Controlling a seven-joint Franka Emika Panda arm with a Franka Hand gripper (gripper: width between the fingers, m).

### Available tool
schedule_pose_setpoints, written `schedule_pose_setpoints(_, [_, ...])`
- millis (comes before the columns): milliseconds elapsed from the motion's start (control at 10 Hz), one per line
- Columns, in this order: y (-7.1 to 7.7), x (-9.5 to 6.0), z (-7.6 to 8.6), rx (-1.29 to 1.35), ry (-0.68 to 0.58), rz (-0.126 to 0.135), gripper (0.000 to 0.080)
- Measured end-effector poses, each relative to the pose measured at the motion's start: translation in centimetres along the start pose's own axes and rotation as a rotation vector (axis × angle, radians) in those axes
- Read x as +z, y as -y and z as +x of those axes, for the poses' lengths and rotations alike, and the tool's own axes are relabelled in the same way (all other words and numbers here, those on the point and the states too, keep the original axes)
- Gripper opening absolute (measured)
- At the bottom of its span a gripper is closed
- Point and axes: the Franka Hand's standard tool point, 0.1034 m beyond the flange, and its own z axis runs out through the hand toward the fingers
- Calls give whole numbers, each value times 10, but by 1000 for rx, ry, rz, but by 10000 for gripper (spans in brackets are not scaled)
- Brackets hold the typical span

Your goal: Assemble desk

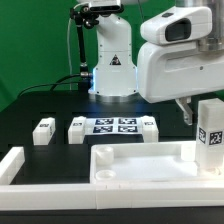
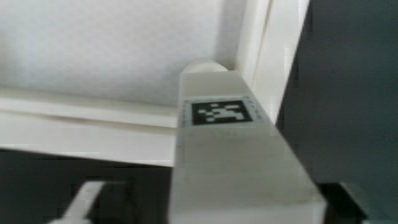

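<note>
Tagged leg point(image 2: 231, 160) at tabletop point(image 2: 107, 50) corner

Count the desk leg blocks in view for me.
4. Two leg blocks lie left of the marker board in the exterior view, one lies at its right end, and one stands upright at the tabletop panel's right corner. Others may hide behind the arm.

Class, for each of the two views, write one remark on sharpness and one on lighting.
Exterior view: even light, with the white tabletop panel bright against the black table; the near arm looks slightly soft. Wrist view: soft all over, with the tag on the leg block blurred at its edges; the light is dimmer and the whites read grey.
</note>
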Motion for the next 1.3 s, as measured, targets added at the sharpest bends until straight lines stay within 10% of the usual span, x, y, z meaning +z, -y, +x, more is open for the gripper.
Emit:
schedule_pose_setpoints(100, [0,0,0,52,0,0,285])
schedule_pose_setpoints(900, [-1,1,-1,812,-43,-16,287])
schedule_pose_setpoints(1300, [-3,1,-5,1243,-104,50,288])
